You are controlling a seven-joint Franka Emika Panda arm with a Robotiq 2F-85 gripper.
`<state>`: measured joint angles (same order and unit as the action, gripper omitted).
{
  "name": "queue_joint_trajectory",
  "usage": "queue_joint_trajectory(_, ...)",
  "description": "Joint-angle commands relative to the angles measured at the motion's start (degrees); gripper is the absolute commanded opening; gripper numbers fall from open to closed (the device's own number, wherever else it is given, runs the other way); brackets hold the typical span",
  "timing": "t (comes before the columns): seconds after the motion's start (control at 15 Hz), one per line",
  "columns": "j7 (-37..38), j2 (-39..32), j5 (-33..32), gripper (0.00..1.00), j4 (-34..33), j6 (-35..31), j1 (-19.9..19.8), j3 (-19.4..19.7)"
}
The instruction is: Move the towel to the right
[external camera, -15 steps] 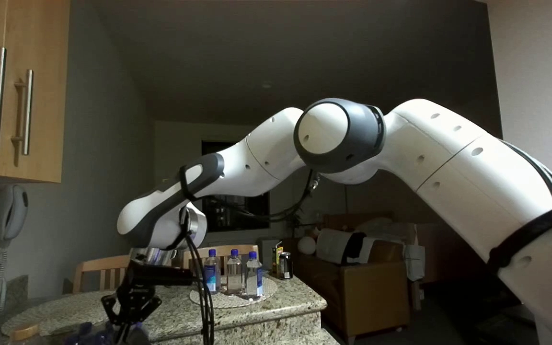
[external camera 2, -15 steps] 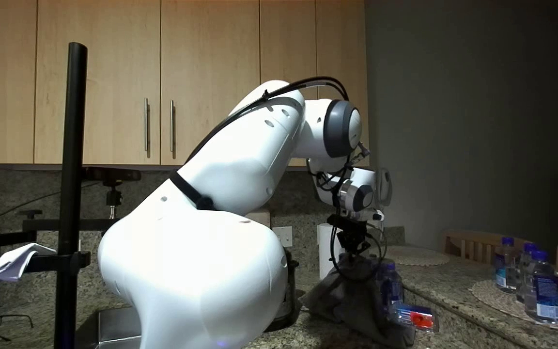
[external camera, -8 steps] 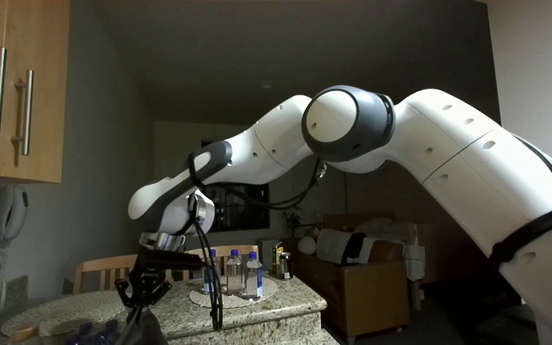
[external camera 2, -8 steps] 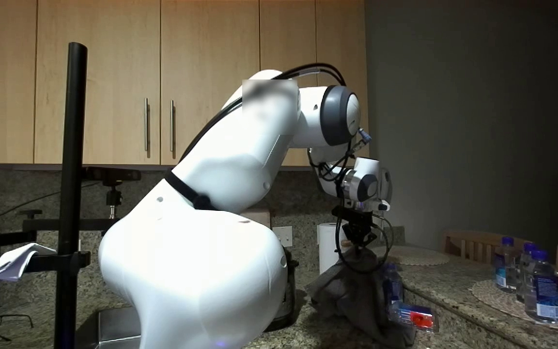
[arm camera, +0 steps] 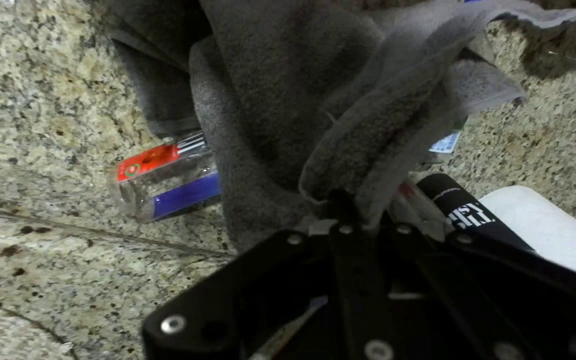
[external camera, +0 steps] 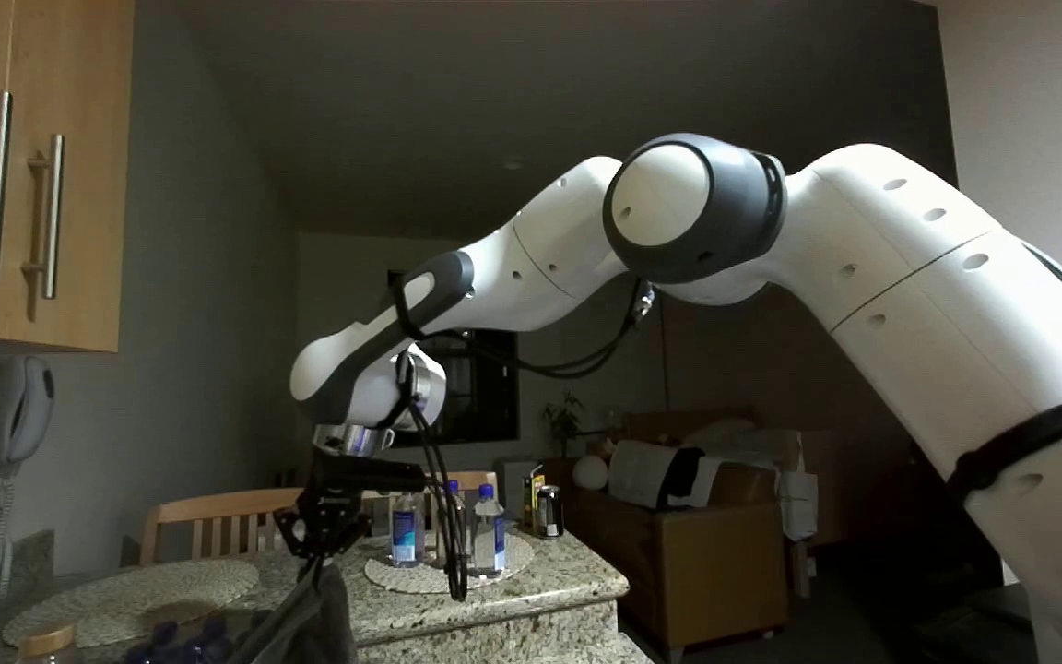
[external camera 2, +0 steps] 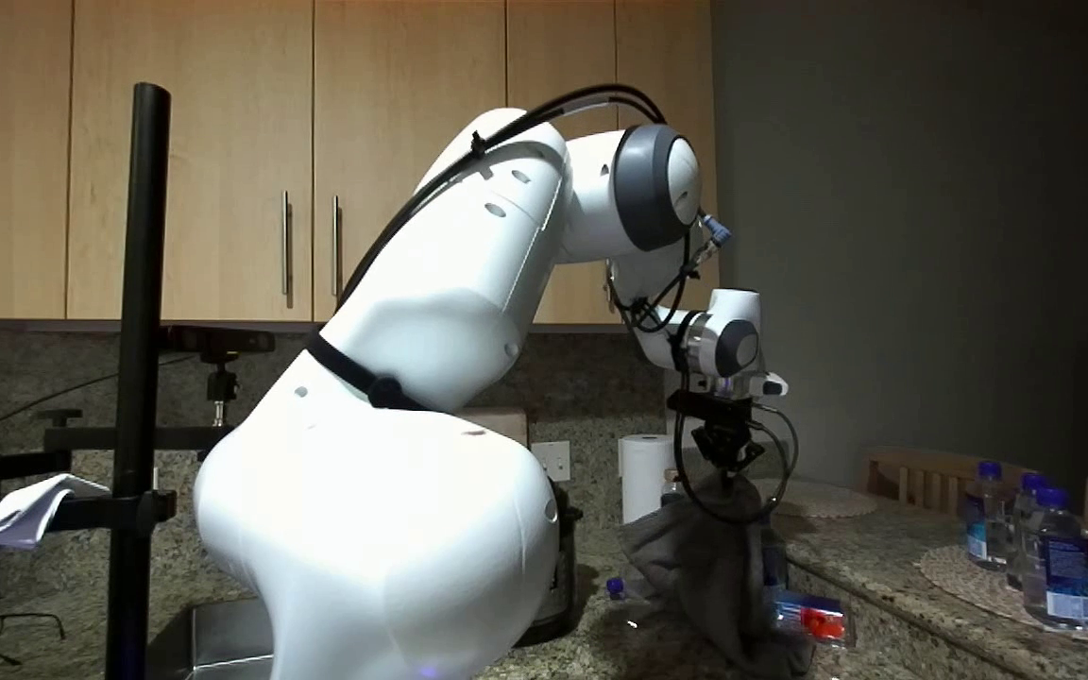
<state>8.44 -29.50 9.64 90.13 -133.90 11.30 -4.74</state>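
The grey towel (external camera 2: 709,557) hangs bunched from my gripper (external camera 2: 725,477) over the granite counter, its lower end by the plastic-wrapped package at the counter step. It also shows at the bottom of an exterior view (external camera: 317,622), partly cut off by the frame edge, below the gripper (external camera: 317,561). In the wrist view the towel (arm camera: 278,95) fills the top middle and runs down into the gripper (arm camera: 360,212). The gripper is shut on a fold of the towel; its fingertips are partly hidden by the cloth.
A clear package with red and blue print (external camera 2: 813,619) lies beside the towel. Water bottles (external camera 2: 1059,567) stand on a round mat on the raised counter (external camera: 531,590). A paper towel roll (external camera 2: 646,477) stands behind. A blue-capped bottle (external camera 2: 616,588) lies near the towel.
The gripper and the held towel have moved up and to the right in both exterior views. More towel hangs in view, and a blue cap beside it has become visible.
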Motion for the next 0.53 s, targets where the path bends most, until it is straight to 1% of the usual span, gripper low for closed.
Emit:
queue_joint_trajectory(0.0,1.4,3.9,0.1,0.08,4.3,-0.5,-2.3,0.7)
queue_joint_trajectory(0.27,-0.4,5.1,-0.1,0.08,4.6,0.3,-4.5,1.1)
queue_joint_trajectory(0.47,-2.4,5.6,-0.2,0.08,3.1,1.2,-6.1,1.2)
